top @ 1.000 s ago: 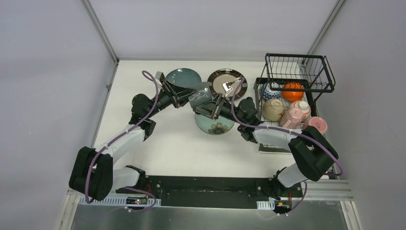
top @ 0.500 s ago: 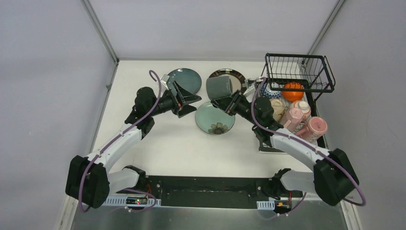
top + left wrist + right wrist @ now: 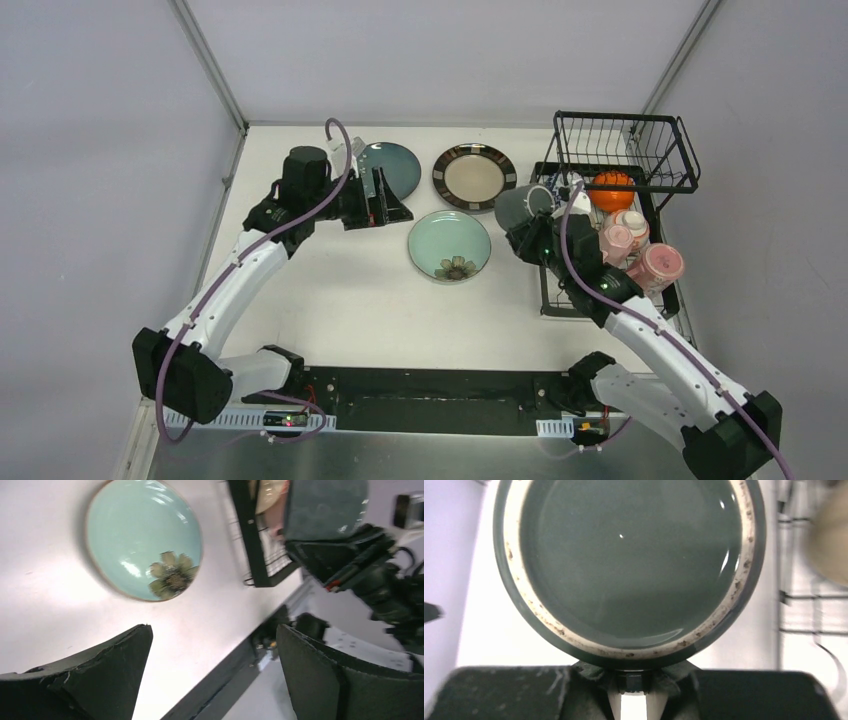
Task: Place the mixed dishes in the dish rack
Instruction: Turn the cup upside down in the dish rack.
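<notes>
Since a second ago, we see the two arms part over the mint green plate (image 3: pixel 449 245): the left gripper (image 3: pixel 388 200) lets go of the grey cup (image 3: pixel 518 205) and draws back toward 10 o'clock of that plate, while the right gripper (image 3: pixel 631 670) carries the cup off toward 2 o'clock. Nearest to us, the mint green plate lies flat on the white table (image 3: pixel 340 300), its flower at the near edge. At its 10 o'clock, we find the left gripper's fingers spread wide with nothing between them, just beside the dark teal plate (image 3: pixel 400 165). At its 2 o'clock, the right gripper pinches the grey cup by the handle, base turned toward the wrist, at the 9 o'clock edge of the dish rack (image 3: pixel 548 292). In the rack's lower tray we see pink cups (image 3: pixel 655 265) and, farther in, an orange bowl (image 3: pixel 611 190). At the mint plate's 1 o'clock lies the dark-rimmed beige plate (image 3: pixel 474 177).
</notes>
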Action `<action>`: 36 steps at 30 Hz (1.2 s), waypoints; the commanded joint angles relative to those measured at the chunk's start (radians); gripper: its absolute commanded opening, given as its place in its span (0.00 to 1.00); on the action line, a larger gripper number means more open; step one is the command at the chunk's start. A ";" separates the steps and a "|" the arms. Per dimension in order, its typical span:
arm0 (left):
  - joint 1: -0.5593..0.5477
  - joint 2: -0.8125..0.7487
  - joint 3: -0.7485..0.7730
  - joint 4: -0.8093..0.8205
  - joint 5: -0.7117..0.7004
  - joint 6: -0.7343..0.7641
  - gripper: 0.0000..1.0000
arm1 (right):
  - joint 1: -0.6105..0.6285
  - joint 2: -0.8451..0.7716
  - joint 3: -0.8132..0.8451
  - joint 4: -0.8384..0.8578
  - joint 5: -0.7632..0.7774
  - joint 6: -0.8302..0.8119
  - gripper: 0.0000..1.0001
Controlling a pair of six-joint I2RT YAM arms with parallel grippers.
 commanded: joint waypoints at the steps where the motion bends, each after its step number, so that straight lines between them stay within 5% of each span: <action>1: -0.006 -0.073 0.041 -0.222 -0.214 0.284 0.99 | -0.003 -0.101 0.084 -0.212 0.203 -0.117 0.00; 10: -0.005 -0.194 -0.023 -0.262 -0.638 0.424 0.99 | -0.003 -0.143 0.085 -0.447 0.371 -0.146 0.00; 25: -0.005 -0.208 -0.050 -0.280 -0.624 0.466 0.99 | -0.046 -0.050 0.074 -0.522 0.435 -0.167 0.00; 36: -0.005 -0.170 -0.041 -0.283 -0.612 0.472 0.99 | -0.172 -0.066 -0.043 -0.350 0.227 -0.265 0.00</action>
